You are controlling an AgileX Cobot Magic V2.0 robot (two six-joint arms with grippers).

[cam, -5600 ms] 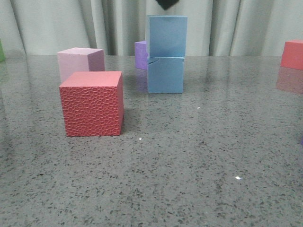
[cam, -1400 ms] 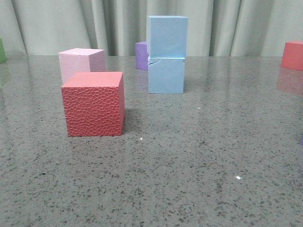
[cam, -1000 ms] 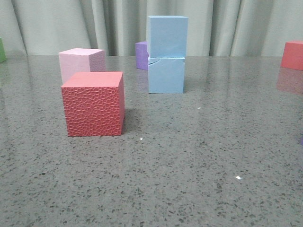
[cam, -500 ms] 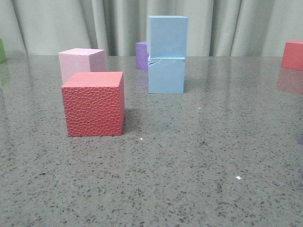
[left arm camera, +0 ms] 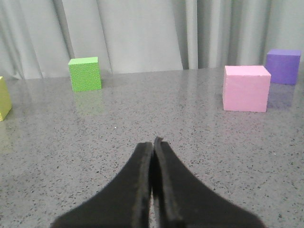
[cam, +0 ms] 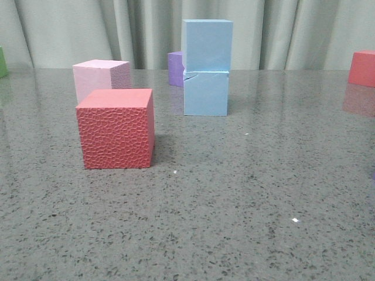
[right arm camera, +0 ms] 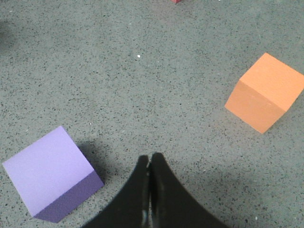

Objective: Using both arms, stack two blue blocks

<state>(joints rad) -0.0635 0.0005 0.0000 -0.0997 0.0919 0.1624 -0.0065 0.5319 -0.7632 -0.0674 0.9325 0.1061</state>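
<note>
So the stack looks done: the upper blue block (cam: 206,45) sits squarely on the lower blue block (cam: 205,93), the one with the small crack near its top edge, out toward the far middle of the table (cam: 246,193), just in front of a purple cube (cam: 174,68). Compared with a few seconds back, the dark bit of gripper that hung over the top of the stack is gone from the front view, and over the last second or so nothing shifts at all, so the tower stands on its own. Both arms are clear of it: the left gripper (left arm camera: 153,142) has its fingers pressed together over bare table, facing a pink cube (left arm camera: 246,88) and a green cube (left arm camera: 85,73), and the right gripper (right arm camera: 149,157) is likewise closed on nothing, hanging between a lilac cube (right arm camera: 50,173) and an orange cube (right arm camera: 264,91). The red textured cube (cam: 116,128) is untouched. I'd call this finished, unless the foam settles.
</note>
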